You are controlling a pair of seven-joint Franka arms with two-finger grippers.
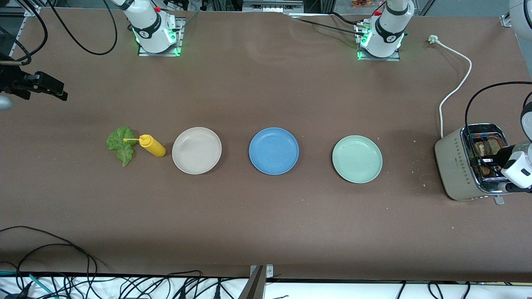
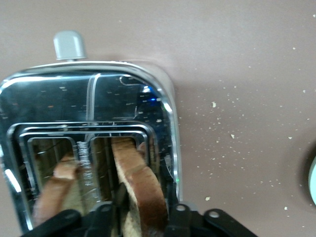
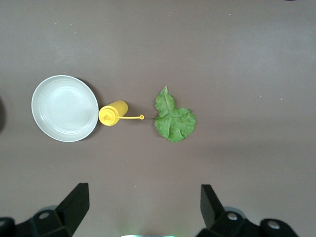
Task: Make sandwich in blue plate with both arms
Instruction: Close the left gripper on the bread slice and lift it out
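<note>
**Bread in the toaster, left claw at the slot**

Blue plate (image 1: 274,150) sits bare mid-surface, between the beige plate (image 1: 196,150) and the pale green plate (image 1: 357,159). Nothing assembled yet.

Two bread slices (image 2: 140,185) stand in the toaster (image 1: 454,162) at the left arm's end of the surface, well apart from the blue plate. Lettuce leaf (image 3: 173,117) lies flat at the right arm's end, just beside the tip of a yellow squeeze bottle (image 3: 113,113) lying on its side.

Left claw (image 2: 140,217) is over the toaster slot, its fingers (image 2: 103,217) straddling one slice's crust edge. Whether they are pressing the bread or merely flanking it, cannot tell.

Right claw (image 3: 143,207) hangs high over the leaf and bottle, fingers spread wide, holding nothing. That arm waits.

Risks, as judged:
- Thin grip on the crust alone; the slice could tear or slip on the lift.
- Slice may snag the slot's wire guides and drag the toaster.
- Three similar plates; the bread could land on the pale green one, closest to the toaster.
- The bottle's nozzle reaches to the leaf's edge; a careless pick could knock it rolling.
</note>
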